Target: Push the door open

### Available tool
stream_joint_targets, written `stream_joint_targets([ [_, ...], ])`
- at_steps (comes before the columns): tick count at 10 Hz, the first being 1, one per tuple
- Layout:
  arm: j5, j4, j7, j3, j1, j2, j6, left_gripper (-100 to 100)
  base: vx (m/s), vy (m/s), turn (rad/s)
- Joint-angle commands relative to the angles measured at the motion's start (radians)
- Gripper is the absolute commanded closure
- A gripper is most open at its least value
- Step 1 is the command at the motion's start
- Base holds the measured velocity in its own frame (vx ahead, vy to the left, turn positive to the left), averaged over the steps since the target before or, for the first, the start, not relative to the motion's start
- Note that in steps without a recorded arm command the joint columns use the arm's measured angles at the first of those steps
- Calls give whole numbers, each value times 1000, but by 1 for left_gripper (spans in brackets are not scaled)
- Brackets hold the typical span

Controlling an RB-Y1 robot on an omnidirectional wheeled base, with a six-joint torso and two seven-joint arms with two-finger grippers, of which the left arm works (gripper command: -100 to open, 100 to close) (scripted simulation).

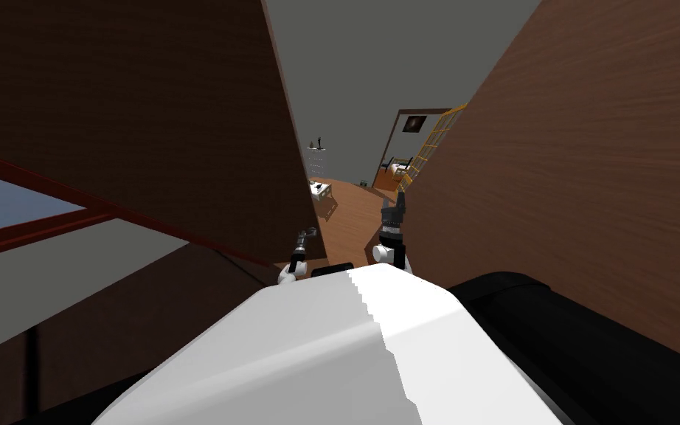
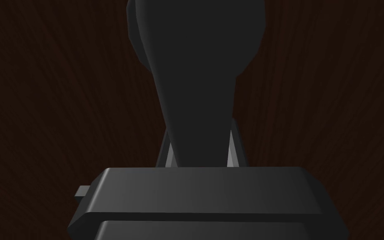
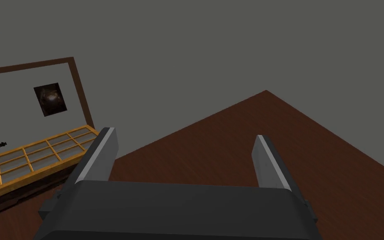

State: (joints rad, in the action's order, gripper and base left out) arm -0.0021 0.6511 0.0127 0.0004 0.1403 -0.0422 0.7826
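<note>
The door (image 1: pixel 147 125) is a tall dark brown wooden panel on my left, standing at an angle beside the passage. My left gripper (image 1: pixel 303 240) is low at the door's near edge. In the left wrist view a dark grey door handle (image 2: pixel 199 75) runs up from between the fingers, with the dark wood of the door (image 2: pixel 41 104) close behind it. The left gripper (image 2: pixel 199 146) is shut on that handle, its fingers (image 2: pixel 233 150) pressing its sides. My right gripper (image 1: pixel 399 201) is raised in the gap by the right wall. It stands open (image 3: pixel 185 137) and holds nothing.
A brown wooden wall (image 1: pixel 589 184) runs close along my right. Wooden floor (image 1: pixel 346 221) leads ahead to a small white table (image 1: pixel 321 189), white drawers (image 1: pixel 317 161) and a far doorway with a yellow-framed door (image 1: pixel 427 151). A window (image 1: pixel 7 206) lies at left.
</note>
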Motion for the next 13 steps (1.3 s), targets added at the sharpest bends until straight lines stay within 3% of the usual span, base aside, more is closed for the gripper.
stream_joint_targets([
  [1, 8, 5, -7, 16, 2, 11, -1, 100, 154, -127, 66],
  [4, 20, 3, -17, 42, 4, 30, -2, 100, 149, -101, 64],
  [6, 31, 0, -31, 64, 3, 3, 0, 100, 79, -23, 53],
  [8, 37, 1, -44, 76, 3, 4, 1, 100, 174, -58, 62],
  [10, 46, 3, -65, 94, 4, 13, 2, 100, 185, -87, 78],
  [13, 59, 5, -96, 120, 5, 41, 3, 100, 191, -67, 83],
])
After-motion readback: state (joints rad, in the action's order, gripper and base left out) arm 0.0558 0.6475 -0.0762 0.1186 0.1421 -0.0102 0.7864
